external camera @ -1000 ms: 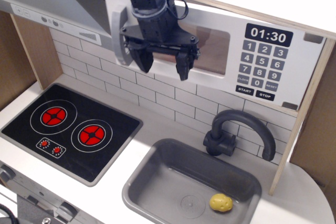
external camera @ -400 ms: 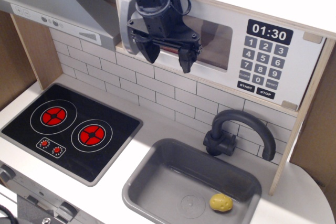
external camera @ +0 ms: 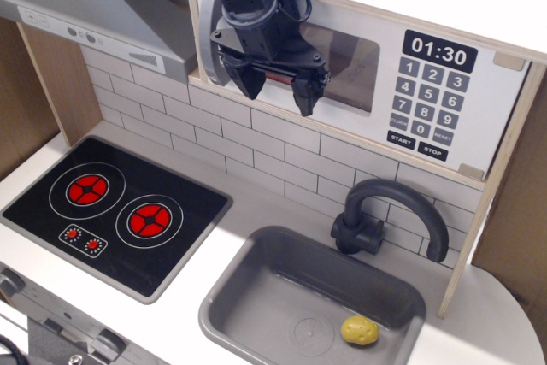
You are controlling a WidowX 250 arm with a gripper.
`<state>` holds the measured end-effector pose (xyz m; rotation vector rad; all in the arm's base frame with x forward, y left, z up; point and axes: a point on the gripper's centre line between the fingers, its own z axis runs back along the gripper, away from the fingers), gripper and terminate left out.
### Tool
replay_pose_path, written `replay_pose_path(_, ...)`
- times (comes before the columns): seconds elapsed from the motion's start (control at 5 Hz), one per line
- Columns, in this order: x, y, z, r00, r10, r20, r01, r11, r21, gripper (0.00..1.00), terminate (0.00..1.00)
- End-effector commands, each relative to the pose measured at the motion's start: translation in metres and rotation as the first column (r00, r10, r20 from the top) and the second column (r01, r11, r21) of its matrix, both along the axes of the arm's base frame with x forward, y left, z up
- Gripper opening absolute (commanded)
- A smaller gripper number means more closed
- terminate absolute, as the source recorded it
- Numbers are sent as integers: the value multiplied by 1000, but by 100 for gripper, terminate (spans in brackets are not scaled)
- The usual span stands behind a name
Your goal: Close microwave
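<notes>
The toy microwave [external camera: 444, 91] sits high on the back wall, with a black clock display reading 01:30 and a grey keypad on its right. Its white door [external camera: 342, 61] with the clear window lies flush with the front, so it looks shut. The grey bar handle [external camera: 208, 53] at the door's left edge is partly hidden behind my gripper. My gripper [external camera: 278, 89] is open and empty, its two black fingers pointing down right in front of the door's left half.
A grey slanted range hood [external camera: 94, 10] is at the upper left. A black two-burner stove [external camera: 111, 211] lies at the left. A grey sink [external camera: 312, 301] holds a small yellow object [external camera: 360, 329]; a dark tap [external camera: 389, 215] stands behind it.
The door has swung from partly open to flush with the microwave front. My gripper moved back toward the wall with it and stayed open.
</notes>
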<state>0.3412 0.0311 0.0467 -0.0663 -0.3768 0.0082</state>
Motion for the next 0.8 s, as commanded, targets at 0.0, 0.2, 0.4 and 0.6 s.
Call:
replay_pose_path(0.0,-29,5,23,998,19,-68,-18,1000,18,100,0)
replay_pose_path(0.2,-43,8,24,982,99,-163,-97,995,20,100,0)
replay_pose_path(0.4,-43,8,24,982,99,-163,-97,995,20,100,0)
replay_pose_path(0.6,-43,8,24,982,99,-163,-97,995,20,100,100)
